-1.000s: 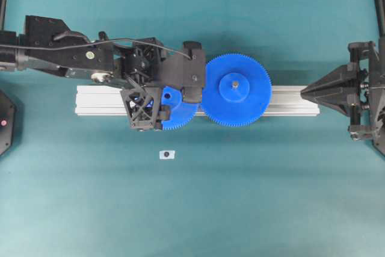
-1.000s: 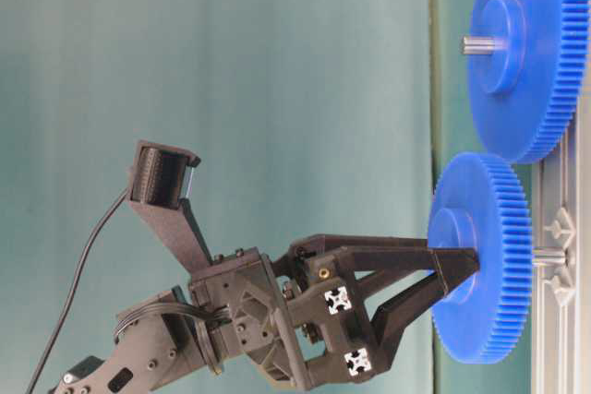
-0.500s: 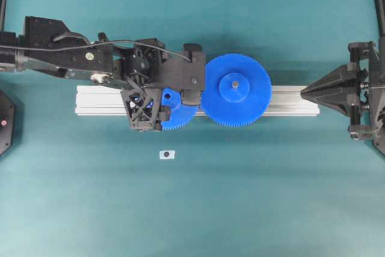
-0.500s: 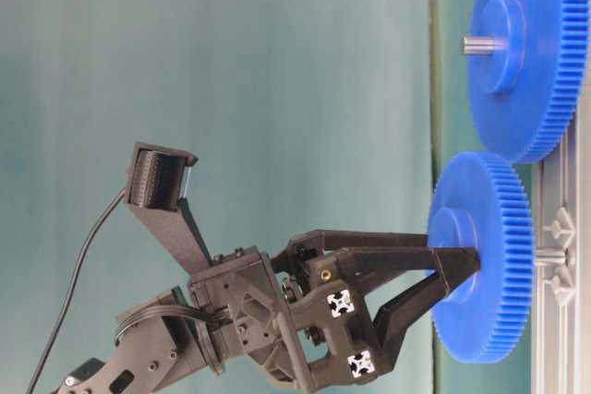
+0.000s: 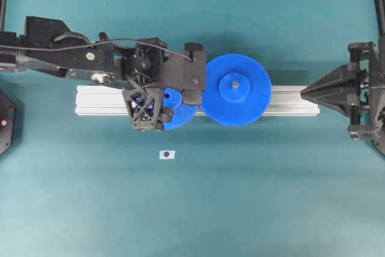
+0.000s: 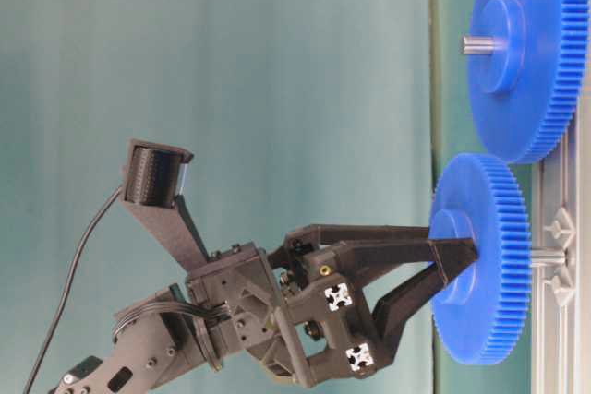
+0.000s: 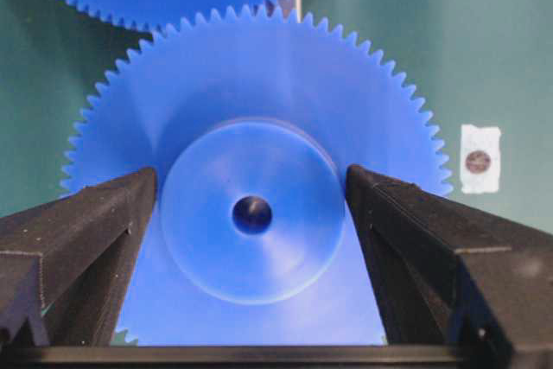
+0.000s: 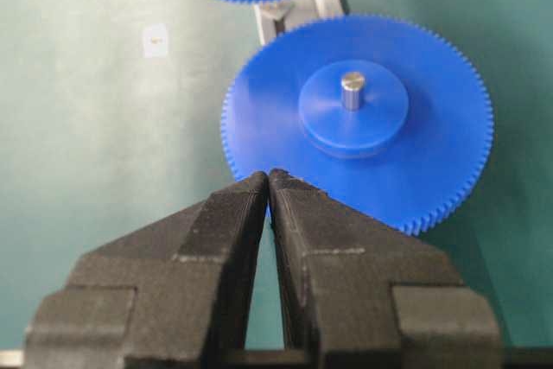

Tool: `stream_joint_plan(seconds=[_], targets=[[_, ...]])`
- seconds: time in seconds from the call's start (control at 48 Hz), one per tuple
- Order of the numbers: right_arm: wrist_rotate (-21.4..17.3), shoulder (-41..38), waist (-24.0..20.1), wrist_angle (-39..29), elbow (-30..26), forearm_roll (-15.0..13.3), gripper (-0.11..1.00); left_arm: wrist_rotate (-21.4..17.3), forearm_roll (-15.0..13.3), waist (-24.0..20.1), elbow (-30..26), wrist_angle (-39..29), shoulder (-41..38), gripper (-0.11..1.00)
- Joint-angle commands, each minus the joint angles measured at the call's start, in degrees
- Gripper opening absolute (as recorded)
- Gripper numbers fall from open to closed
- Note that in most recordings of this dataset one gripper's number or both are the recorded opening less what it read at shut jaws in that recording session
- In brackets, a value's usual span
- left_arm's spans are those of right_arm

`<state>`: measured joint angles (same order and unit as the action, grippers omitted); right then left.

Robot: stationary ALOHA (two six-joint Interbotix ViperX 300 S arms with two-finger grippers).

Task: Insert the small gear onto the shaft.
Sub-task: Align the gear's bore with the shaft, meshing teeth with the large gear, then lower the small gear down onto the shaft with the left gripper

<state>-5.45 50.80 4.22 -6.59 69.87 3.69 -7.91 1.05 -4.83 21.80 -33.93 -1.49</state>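
The small gear (image 7: 259, 101) stands on the aluminium rail (image 5: 289, 102), its teeth not meeting the larger blue gear (image 5: 235, 89). In the table-level view the grey shaft (image 6: 547, 255) runs from the small gear (image 6: 485, 260) into the rail. Metal glints in the gear's dark centre hole. My left gripper (image 7: 251, 183) is open, one finger on each side of the raised hub with only slim gaps. Seen from overhead, the left gripper (image 5: 173, 97) covers most of the small gear (image 5: 179, 112). My right gripper (image 8: 269, 174) is shut and empty, pointing at the larger gear (image 8: 359, 118) from the rail's right end.
A small white tag with a dark dot (image 5: 166, 154) lies on the teal mat in front of the rail. The larger gear carries its own metal pin (image 8: 352, 91). Dark frame parts stand at the left and right table edges.
My left gripper's jaws have spread wider around the hub. The small gear has stayed in place on the rail. The right arm has not moved.
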Motion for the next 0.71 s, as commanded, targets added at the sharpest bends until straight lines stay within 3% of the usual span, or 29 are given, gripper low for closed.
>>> stream_joint_plan(seconds=[0.0, 0.375, 0.687], targets=[[-0.53, -0.26, 0.09, 0.35, -1.23, 0.00, 0.20, 0.18, 0.26, 0.00, -1.58, 0.18, 2.99, 0.89], [-0.44, -0.26, 0.09, 0.62, -1.14, 0.00, 0.20, 0.70, 0.26, -0.18, 0.09, 0.09, 5.27, 0.89], [-0.44, -0.26, 0.09, 0.70, -0.97, 0.00, 0.20, 2.11, 0.18, -0.44, 6.59, 3.60, 5.36, 0.89]])
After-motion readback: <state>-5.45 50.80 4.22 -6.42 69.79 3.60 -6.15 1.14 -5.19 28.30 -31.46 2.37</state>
